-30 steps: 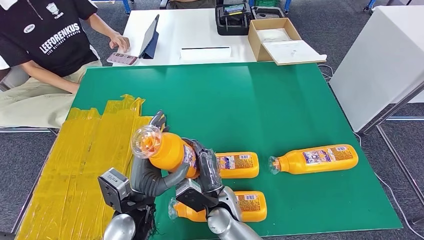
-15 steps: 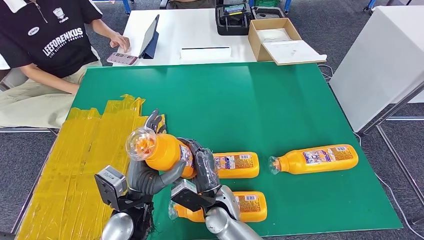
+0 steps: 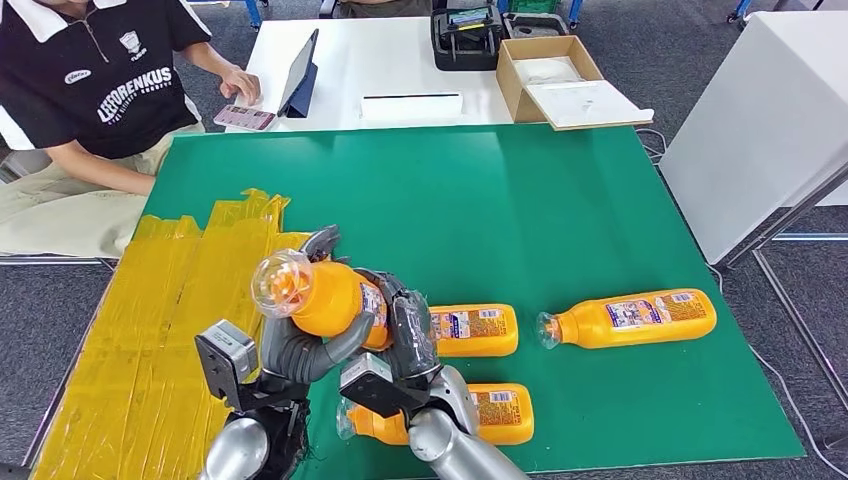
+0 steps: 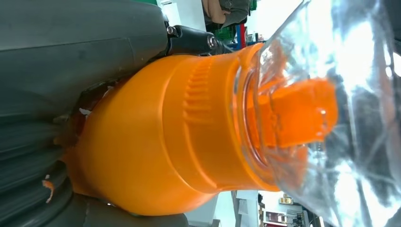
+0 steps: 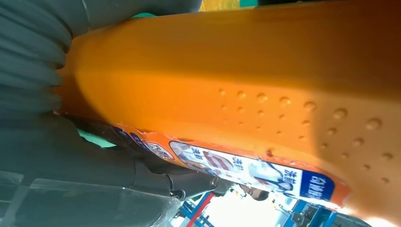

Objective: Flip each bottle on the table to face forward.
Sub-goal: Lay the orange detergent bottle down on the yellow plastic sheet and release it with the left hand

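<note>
Vs. 1 s ago, the held orange bottle had hardly moved, its clear cap in about the same place; left hand gripped it from below near the neck, right hand wrapped the label end. Judged: mid-handover, passing from right hand to left in the air, not yet set down. 3 more orange bottles lay on the green mat: 1 just beyond the right hand, 1 under the right forearm, 1 well off to that hand's right. Yellow tape patch lay left of the left hand. Beyond: person in black shirt, white table w/ tablet, cardboard box.
</note>
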Controlling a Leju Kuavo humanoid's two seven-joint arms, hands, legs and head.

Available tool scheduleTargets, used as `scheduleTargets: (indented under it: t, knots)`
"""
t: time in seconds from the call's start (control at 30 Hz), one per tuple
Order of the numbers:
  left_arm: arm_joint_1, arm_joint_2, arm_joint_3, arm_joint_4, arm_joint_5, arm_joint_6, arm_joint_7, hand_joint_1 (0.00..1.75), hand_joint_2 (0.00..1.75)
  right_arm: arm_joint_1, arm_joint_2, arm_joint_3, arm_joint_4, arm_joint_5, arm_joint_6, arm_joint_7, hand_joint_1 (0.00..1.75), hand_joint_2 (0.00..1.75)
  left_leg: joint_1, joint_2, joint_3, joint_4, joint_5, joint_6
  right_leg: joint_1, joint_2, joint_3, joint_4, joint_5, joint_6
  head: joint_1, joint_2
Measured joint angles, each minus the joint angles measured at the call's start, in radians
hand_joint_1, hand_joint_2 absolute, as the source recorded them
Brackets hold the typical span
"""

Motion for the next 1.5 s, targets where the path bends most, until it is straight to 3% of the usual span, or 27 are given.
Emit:
scheduleTargets:
  t: [0.67, 0.8, 0.83, 1.07, 1.37, 1.5]
  knots:
    - [0.009, -0.019, 0.035, 0.011, 0.020, 0.007, -0.015, 1.75, 1.75, -0.010, 0.012, -0.002, 0.026, -0.021, 0.014, -0.013, 1.75, 1.75, 0.000, 0.000, 0.000, 0.000, 0.000, 0.000, 0.000, 0.000, 0.000, 0.000, 0.000, 0.000, 0.000, 0.000]
    - [0.013, -0.022, 0.042, 0.008, 0.020, 0.014, -0.022, 1.75, 1.75, -0.013, 0.012, -0.002, 0.027, -0.024, 0.017, -0.016, 0.07, 1.75, 0.000, 0.000, 0.000, 0.000, 0.000, 0.000, 0.000, 0.000, 0.000, 0.000, 0.000, 0.000, 0.000, 0.000]
    - [0.017, -0.023, 0.045, 0.005, 0.021, 0.017, -0.025, 1.75, 1.75, -0.012, 0.012, -0.002, 0.022, -0.023, 0.019, -0.016, 0.00, 1.75, 0.000, 0.000, 0.000, 0.000, 0.000, 0.000, 0.000, 0.000, 0.000, 0.000, 0.000, 0.000, 0.000, 0.000]
    - [0.045, -0.024, 0.087, -0.032, 0.032, 0.033, -0.039, 1.75, 1.75, 0.042, -0.035, -0.006, -0.157, 0.020, 0.052, 0.045, 0.00, 1.75, 0.000, 0.000, 0.000, 0.000, 0.000, 0.000, 0.000, 0.000, 0.000, 0.000, 0.000, 0.000, 0.000, 0.000]
    - [0.061, -0.024, 0.113, -0.049, 0.033, 0.038, -0.040, 1.75, 1.75, 0.092, -0.078, -0.015, -0.300, 0.032, 0.056, 0.055, 0.00, 1.75, 0.000, 0.000, 0.000, 0.000, 0.000, 0.000, 0.000, 0.000, 0.000, 0.000, 0.000, 0.000, 0.000, 0.000]
    - [0.086, -0.023, 0.131, -0.056, 0.036, 0.044, -0.051, 1.75, 1.75, 0.181, -0.145, -0.042, -0.488, 0.073, 0.050, 0.077, 0.00, 1.75, 0.000, -0.001, -0.001, 0.000, 0.000, 0.000, 0.000, -0.001, -0.001, 0.000, 0.000, 0.000, 0.000, 0.000]
